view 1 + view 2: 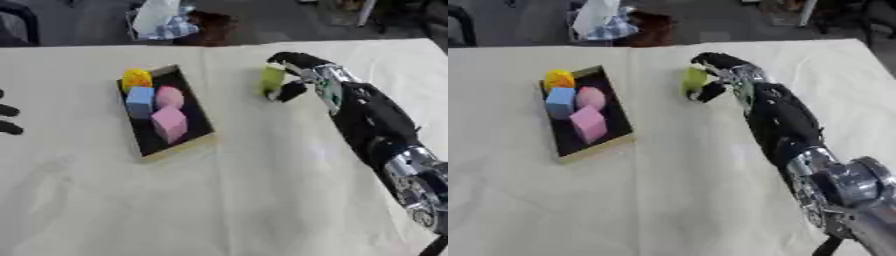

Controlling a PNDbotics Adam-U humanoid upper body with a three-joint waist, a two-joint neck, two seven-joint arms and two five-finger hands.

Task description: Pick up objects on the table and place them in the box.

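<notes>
On the cream-covered table (262,200) in the left eye view, the right hand (296,75) reaches in from the right with its fingers curled over a small yellow-green block (271,80), thumb below, not yet gripping it, well to the right of the box. The box (199,117), a shallow dark tray with a pale rim, lies to the left and already holds a yellow piece (136,78), a blue block (139,101), a rounded pink piece (169,96) and a pink cube (170,123). At the left edge, dark fingertips of the left hand (9,119) show; whether they are spread or curled I cannot tell.

In the right eye view, the green block (694,79) shows between finger and thumb, apparently on the cloth. It looks like light foam or plastic: probably easy to lift, slightly yielding, not fragile. Pinching across its flat opposite faces near the middle seems the sound hold, since a grip near an edge could let it twist out. The box's nearer end (592,145) looks free for it.
</notes>
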